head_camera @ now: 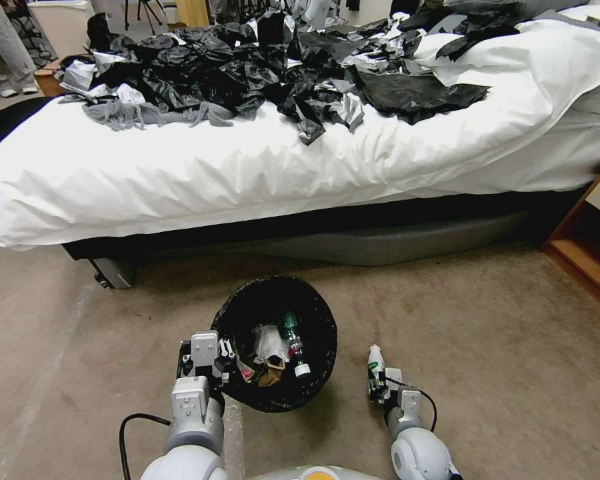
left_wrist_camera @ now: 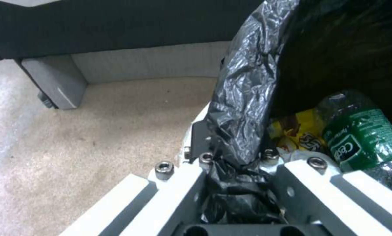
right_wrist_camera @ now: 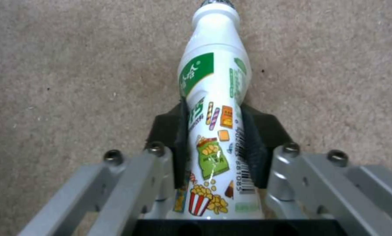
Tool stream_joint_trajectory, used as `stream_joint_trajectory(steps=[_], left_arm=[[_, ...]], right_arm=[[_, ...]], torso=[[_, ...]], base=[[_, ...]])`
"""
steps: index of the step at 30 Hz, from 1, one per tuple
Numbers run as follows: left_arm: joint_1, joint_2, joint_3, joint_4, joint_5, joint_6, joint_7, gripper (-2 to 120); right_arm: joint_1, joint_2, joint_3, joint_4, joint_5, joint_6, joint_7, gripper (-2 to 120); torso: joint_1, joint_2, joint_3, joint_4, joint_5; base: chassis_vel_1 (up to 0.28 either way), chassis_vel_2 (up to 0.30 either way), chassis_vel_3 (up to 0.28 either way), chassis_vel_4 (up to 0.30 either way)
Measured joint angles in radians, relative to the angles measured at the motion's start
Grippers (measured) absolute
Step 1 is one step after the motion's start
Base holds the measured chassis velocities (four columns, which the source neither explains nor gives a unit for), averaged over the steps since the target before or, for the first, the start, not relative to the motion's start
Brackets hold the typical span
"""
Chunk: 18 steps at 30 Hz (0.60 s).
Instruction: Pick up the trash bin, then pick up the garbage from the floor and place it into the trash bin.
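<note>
Currently the white bottle (right_wrist_camera: 213,108) is pinched mid-body by the right gripper (right_wrist_camera: 215,141), just right of the bin (head_camera: 273,320). Looks light, stiff, slick-labelled; a mid-body hold seems sound. Left gripper (left_wrist_camera: 237,164) is clamped on the bin's bag-lined rim, floor (head_camera: 500,333) beneath.

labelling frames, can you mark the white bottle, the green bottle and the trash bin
white bottle (right_wrist_camera: 213,98), right wrist view, on its printed body.
green bottle (left_wrist_camera: 358,144), left wrist view, on its label.
trash bin (head_camera: 313,313), head view, on its bag-covered rim.
</note>
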Motion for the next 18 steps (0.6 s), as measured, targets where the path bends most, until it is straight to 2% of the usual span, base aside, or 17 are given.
stream_joint_trajectory(steps=[3, 7, 8, 10, 11, 12, 13, 14, 17, 18], left_arm=[[0.000, 0.002, 0.000, 0.000, -0.001, 0.001, 0.000, 0], [-0.001, 0.003, 0.001, 0.000, -0.001, 0.001, 0.000, 0], [-0.001, 0.003, 0.001, 0.000, -0.001, 0.001, 0.000, 0], [-0.005, 0.004, 0.002, 0.002, -0.001, 0.002, -0.001, 0], [-0.005, 0.004, 0.002, 0.002, -0.001, 0.002, -0.001, 0], [-0.006, 0.004, 0.002, 0.003, -0.001, 0.003, -0.001, 0], [-0.008, 0.004, 0.003, 0.008, -0.001, 0.003, -0.001, 0], [-0.008, 0.004, 0.003, 0.008, -0.001, 0.003, -0.001, 0], [-0.014, 0.005, 0.009, 0.015, -0.001, 0.003, -0.001, 0], [-0.014, 0.005, 0.009, 0.015, -0.001, 0.003, -0.001, 0]], right_arm=[[-0.003, -0.003, 0.004, 0.012, -0.015, 0.017, 0.026, 15], [-0.011, -0.007, 0.012, 0.057, -0.024, 0.037, 0.042, 13], [-0.016, -0.009, 0.016, 0.083, -0.031, 0.045, 0.046, 13], [-0.040, -0.018, 0.033, 0.221, -0.063, 0.118, 0.052, 13], [-0.040, -0.018, 0.033, 0.221, -0.063, 0.118, 0.052, 13], [-0.050, -0.020, 0.039, 0.280, -0.086, 0.171, 0.044, 13], [-0.065, -0.023, 0.047, 0.374, -0.133, 0.281, 0.007, 13], [-0.065, -0.023, 0.047, 0.374, -0.133, 0.281, 0.007, 13], [-0.108, -0.032, 0.043, 0.522, -0.240, 0.508, -0.165, 13], [-0.108, -0.032, 0.043, 0.522, -0.240, 0.508, -0.165, 13]], torso=[[0.000, 0.000, 0.000, 0.0000, 0.0001], [0.000, 0.000, 0.000, -0.0001, 0.0001], [0.000, 0.000, 0.000, 0.0000, 0.0001], [0.000, 0.000, 0.000, 0.0000, 0.0001], [0.000, 0.000, 0.000, 0.0000, 0.0001], [0.000, 0.000, 0.000, -0.0001, 0.0000], [0.000, 0.000, 0.000, 0.0000, -0.0002], [0.000, 0.000, 0.000, 0.0000, -0.0002], [0.000, 0.000, 0.000, -0.0001, -0.0002], [0.000, 0.000, 0.000, -0.0001, -0.0002]], base=[[0.000, 0.000, 0.000, 0.000], [0.000, 0.000, 0.000, 0.000], [0.000, 0.000, 0.000, 0.000], [0.000, 0.000, 0.000, 0.000], [0.000, 0.000, 0.000, 0.000], [0.000, 0.000, 0.000, 0.000], [0.000, 0.000, 0.000, 0.000], [0.000, 0.000, 0.000, 0.000], [0.000, 0.000, 0.000, 0.000], [0.000, 0.000, 0.000, 0.000]])
